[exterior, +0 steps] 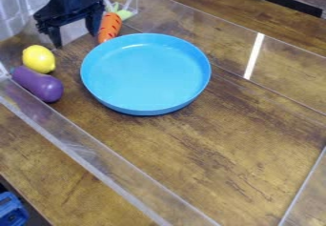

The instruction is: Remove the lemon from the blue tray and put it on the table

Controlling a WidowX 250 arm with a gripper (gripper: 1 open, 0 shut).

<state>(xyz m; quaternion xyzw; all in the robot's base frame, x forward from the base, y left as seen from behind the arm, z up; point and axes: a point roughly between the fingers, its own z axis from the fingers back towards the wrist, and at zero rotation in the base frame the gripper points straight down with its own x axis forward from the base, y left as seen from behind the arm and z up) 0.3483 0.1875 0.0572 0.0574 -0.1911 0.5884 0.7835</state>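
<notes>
The lemon (38, 58), small and bright yellow, lies on the table (192, 163) at the far left, outside the blue tray (145, 73). Nothing lies in the round blue tray in the middle. My black gripper (67, 26) hangs at the top left, above and behind the lemon, open with nothing between its fingers. Its upper part is cut off by the frame's top edge.
A purple eggplant (38, 85) lies just in front of the lemon, left of the tray. An orange carrot with a green top (111, 24) lies beside the gripper at the back. Clear raised edges (76, 149) border the wooden table.
</notes>
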